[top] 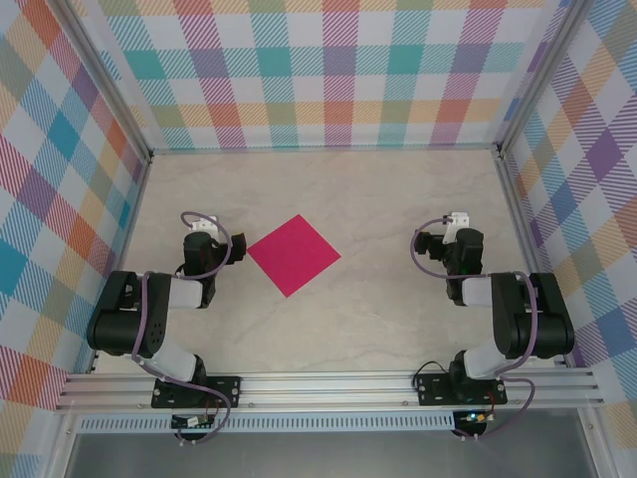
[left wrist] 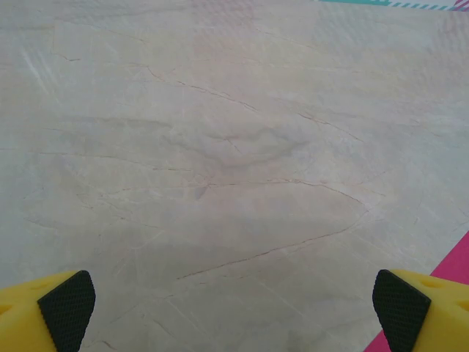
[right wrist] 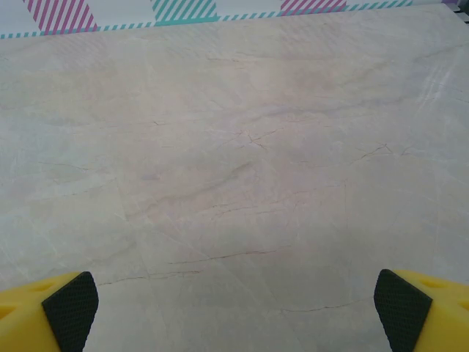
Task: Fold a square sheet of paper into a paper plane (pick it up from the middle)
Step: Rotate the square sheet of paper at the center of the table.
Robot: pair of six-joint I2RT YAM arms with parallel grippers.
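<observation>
One marble table point(top: 398, 189) bears the square sheet of paper point(top: 294, 255), flat and unfolded, between the arms and nearer the left. Both the left gripper point(left wrist: 233, 312) and right gripper point(right wrist: 234, 312) gape empty. Folding looks unstarted, and the next move calls for a reach to the sheet's middle.

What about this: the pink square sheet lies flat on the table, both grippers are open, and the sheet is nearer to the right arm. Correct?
One thing is wrong: the square sheet of paper lies nearer to the left arm, as the top external view shows. The rest holds: it lies flat on the table, and the left gripper and right gripper are open.
</observation>
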